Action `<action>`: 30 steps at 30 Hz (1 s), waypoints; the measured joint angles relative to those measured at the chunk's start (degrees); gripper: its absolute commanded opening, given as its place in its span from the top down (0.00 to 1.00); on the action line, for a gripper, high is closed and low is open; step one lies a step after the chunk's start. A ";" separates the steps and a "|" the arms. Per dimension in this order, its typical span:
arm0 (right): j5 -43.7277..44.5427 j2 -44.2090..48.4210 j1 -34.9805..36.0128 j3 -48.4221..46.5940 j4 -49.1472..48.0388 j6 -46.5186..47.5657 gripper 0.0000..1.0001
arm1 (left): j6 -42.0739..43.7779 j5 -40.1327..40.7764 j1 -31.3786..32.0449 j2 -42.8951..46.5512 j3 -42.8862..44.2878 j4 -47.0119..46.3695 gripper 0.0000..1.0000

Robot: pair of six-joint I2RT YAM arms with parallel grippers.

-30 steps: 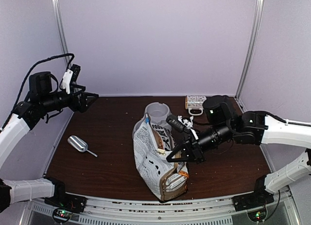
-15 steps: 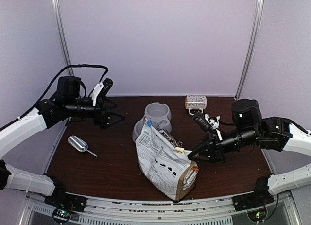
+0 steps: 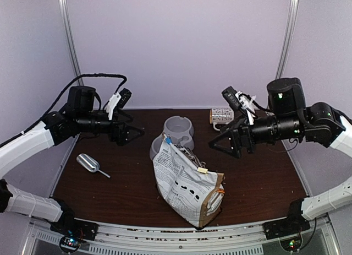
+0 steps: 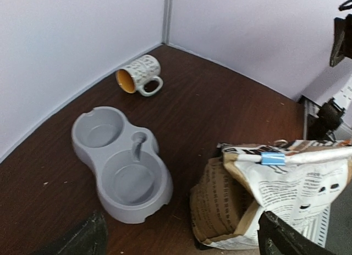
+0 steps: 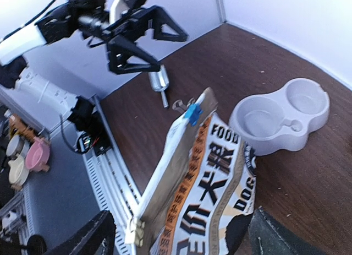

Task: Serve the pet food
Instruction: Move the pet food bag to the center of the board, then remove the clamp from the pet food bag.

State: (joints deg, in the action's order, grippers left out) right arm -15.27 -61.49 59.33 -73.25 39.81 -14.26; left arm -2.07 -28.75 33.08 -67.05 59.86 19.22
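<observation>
No pet food shows; it can only be inside the tan, white and black "DOG" bag [image 3: 184, 183], which stands leaning at the table's middle front, its top folded and held by a blue clip [image 4: 272, 158]. The bag also shows in the right wrist view [image 5: 214, 178]. The grey double bowl [image 3: 176, 129] behind it is empty, as the left wrist view [image 4: 118, 161] shows. My left gripper [image 3: 133, 135] hovers open and empty left of the bowl. My right gripper [image 3: 221, 147] hovers open and empty to the right of the bag, above the table.
A metal scoop [image 3: 88, 163] lies at the left of the table and also shows in the right wrist view [image 5: 158, 81]. A patterned mug [image 3: 221, 116] lies on its side at the back right, by the wall, and shows in the left wrist view [image 4: 140, 75].
My right gripper has let go of the bag's top and pulled up and back to the right. The bag shifted right and now stands alone. My left arm swung in toward the bowl.
</observation>
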 measured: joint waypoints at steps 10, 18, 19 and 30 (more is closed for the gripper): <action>21.79 -25.90 5.35 -23.80 8.46 -1.36 0.18 | -10.16 7.61 -17.22 5.22 -0.04 0.24 0.02; 29.94 -42.56 11.13 -42.03 15.41 -0.26 0.19 | -10.01 14.12 -17.62 7.89 0.07 4.37 0.02; 30.91 -43.93 11.54 -43.85 16.28 -0.04 0.20 | -9.86 14.84 -17.62 8.44 0.07 4.68 0.02; 38.34 -50.03 13.05 -51.67 23.89 1.16 0.35 | -9.35 17.05 -17.62 9.31 0.61 5.44 0.02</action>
State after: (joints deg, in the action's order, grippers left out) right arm 23.07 -111.53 72.38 -124.92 63.70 -13.10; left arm -11.42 -11.70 15.46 -57.74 60.47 24.67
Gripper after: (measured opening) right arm 0.630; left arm 0.978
